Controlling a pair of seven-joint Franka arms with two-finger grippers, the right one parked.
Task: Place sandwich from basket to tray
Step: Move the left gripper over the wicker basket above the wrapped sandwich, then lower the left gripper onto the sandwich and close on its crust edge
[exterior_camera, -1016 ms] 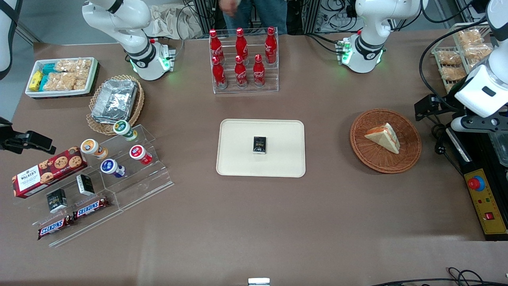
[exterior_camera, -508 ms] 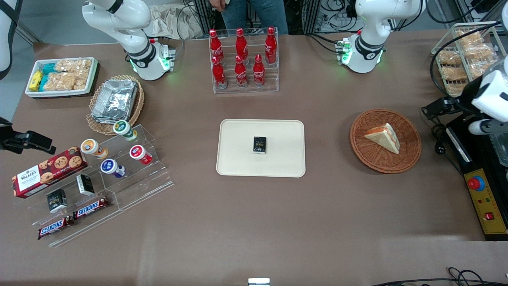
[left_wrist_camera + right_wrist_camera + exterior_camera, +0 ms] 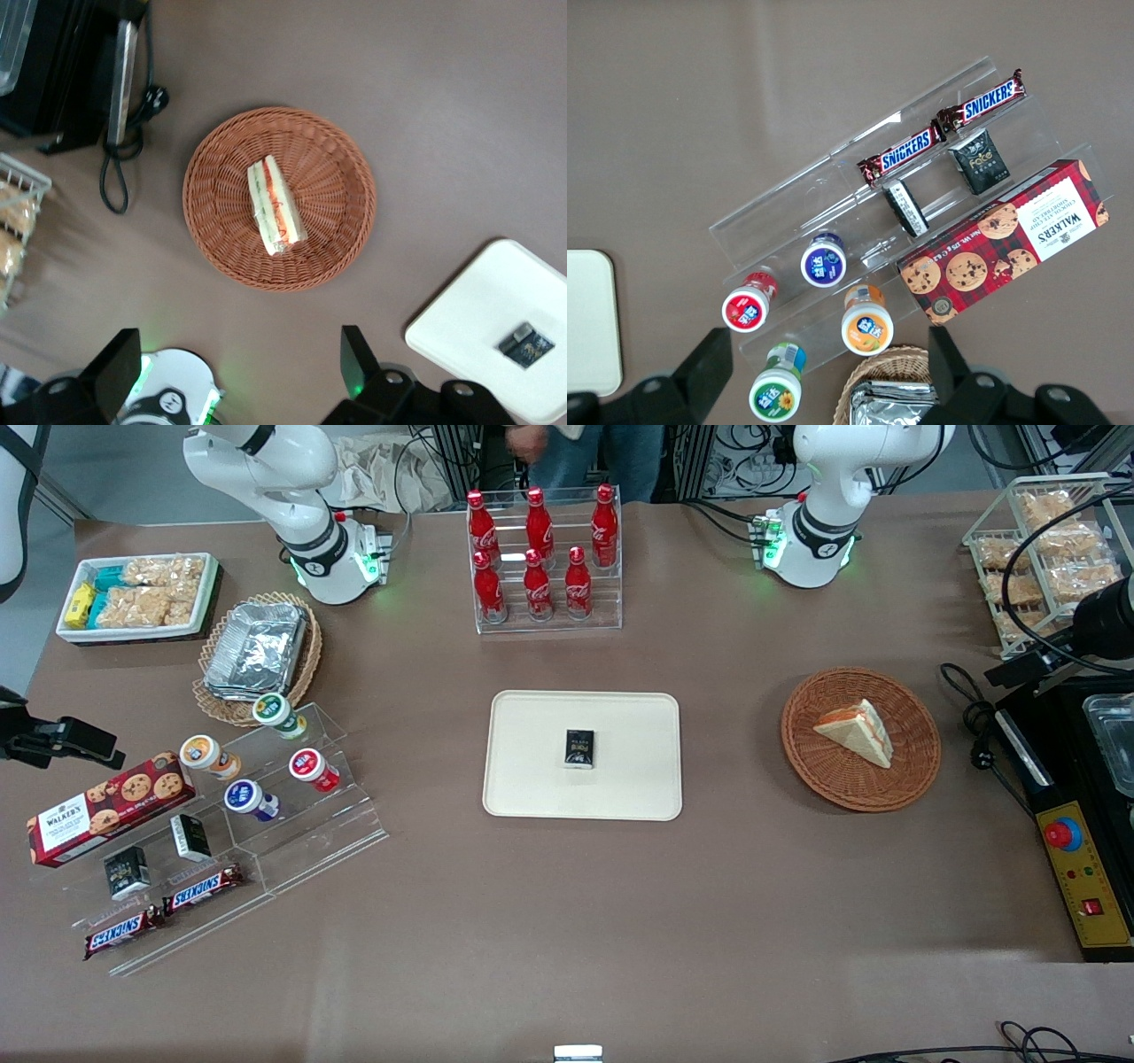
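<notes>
The sandwich (image 3: 855,731), a white-bread wedge with orange and green filling, lies in the round reddish-brown basket (image 3: 802,757). The cream tray (image 3: 532,779) sits near the table's middle, toward the parked arm's end from the basket. My gripper (image 3: 1023,666) hangs high off the basket's side, at the working arm's end of the table. In the left wrist view my gripper (image 3: 237,367) is open, its dark fingers (image 3: 359,363) wide apart with nothing between them. The same view looks down on the sandwich (image 3: 275,205), the basket (image 3: 213,230) and a corner of the tray (image 3: 478,310).
A small black box (image 3: 579,747) lies on the tray. A rack of red cola bottles (image 3: 540,558) stands farther from the front camera. Beside the basket are a looped black cable (image 3: 974,717), a yellow control box (image 3: 1081,868) and a wire rack of snack packets (image 3: 1036,549).
The working arm has drawn back toward its end of the table; its white wrist has left the front view. The sandwich, basket and tray have not moved.
</notes>
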